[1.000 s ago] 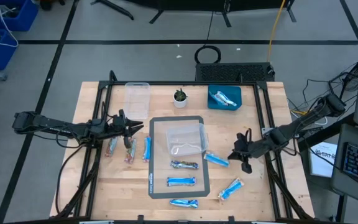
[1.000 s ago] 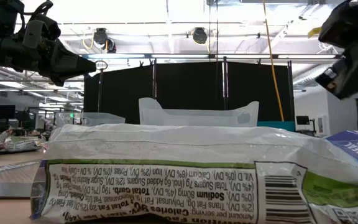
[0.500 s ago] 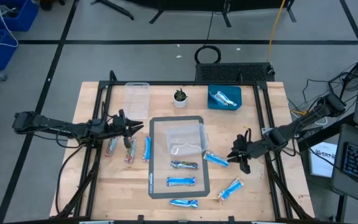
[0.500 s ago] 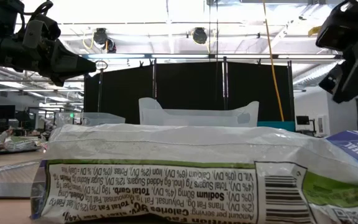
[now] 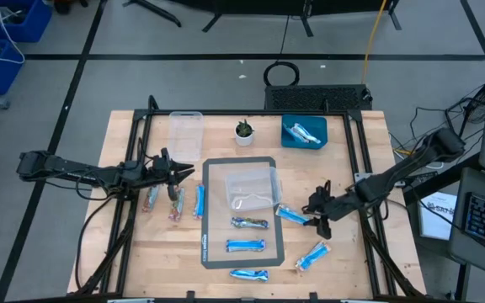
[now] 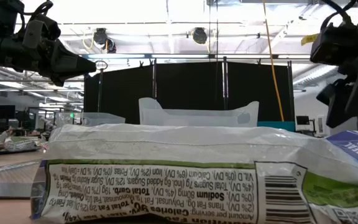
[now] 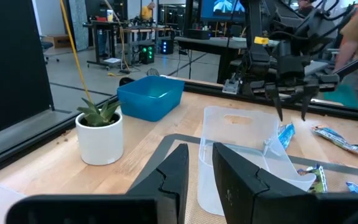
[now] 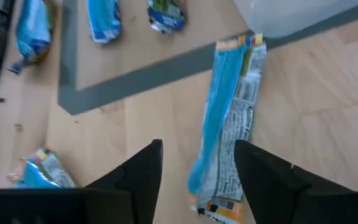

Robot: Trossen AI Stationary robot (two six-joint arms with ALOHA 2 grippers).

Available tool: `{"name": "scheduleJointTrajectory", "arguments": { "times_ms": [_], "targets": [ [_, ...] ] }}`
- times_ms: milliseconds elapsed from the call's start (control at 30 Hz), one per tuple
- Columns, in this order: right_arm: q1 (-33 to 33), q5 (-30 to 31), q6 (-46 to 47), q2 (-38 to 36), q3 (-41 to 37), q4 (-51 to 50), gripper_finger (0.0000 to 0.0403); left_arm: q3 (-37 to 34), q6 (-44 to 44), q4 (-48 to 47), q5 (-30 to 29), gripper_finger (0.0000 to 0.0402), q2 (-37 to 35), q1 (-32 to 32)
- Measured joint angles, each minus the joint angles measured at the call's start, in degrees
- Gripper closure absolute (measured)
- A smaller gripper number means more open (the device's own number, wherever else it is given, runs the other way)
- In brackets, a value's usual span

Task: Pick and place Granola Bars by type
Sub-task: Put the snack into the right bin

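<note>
Right up against the low camera lies a granola bar wrapper [image 6: 185, 174], its nutrition print upside down, and it blocks most of the wooden table [image 5: 125, 252] behind it; only the rim of a clear tub [image 6: 197, 115] pokes above.

From overhead the other bars [image 5: 247, 246] sit on and around a grey mat [image 5: 213, 252]: two blue ones in a column on it, one more off its near edge, another [image 5: 311, 254] toward the right, and three (two pinkish) on the left by the mat. One blue bar [image 8: 225, 106] lies slantwise at the mat's right edge, and the right gripper [image 5: 314, 210] hovers just over it, fingers [image 8: 138, 174] spread wide to either side of the wrapper, holding nothing.

The left gripper [image 5: 183, 171] hangs over the table's left side, above the pinkish bars; its fingers [image 7: 173, 174] stand a narrow gap apart with nothing between them.

Farther back stand a second clear tub [image 5: 186, 135], a small potted plant [image 5: 244, 131] and a blue bin [image 5: 303, 132] with a bar inside. Beyond are black curtains, desks and screens; a person's sleeve is cut off at the frame edge.
</note>
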Motion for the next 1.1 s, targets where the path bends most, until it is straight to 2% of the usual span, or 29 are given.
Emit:
{"name": "scheduleJointTrajectory", "arguments": {
  "times_ms": [600, 767, 1000, 1100],
  "targets": [
    [0.0, 0.0, 2.1, 9.2, 0.0, 2.9, 0.0243, 0.0, 0.0, 0.0, 0.0, 0.0323, 0.0, 0.0],
    [0.0, 0.1, 2.0, 10.2, 0.0, 2.6, 0.0287, 0.0, 0.0, 0.0, 0.0, 0.0323, 0.0, 0.0],
    [0.0, 0.1, -0.7, 10.1, 0.1, 2.7, 0.0387, 0.0, 0.0, 0.0, 0.0, 0.0323, 0.0, 0.0],
    [0.0, 0.1, -1.8, 9.8, 0.1, 2.7, 0.0394, 0.0, 0.0, 0.0, 0.0, 0.0323, 0.0, 0.0]
  ]
}}
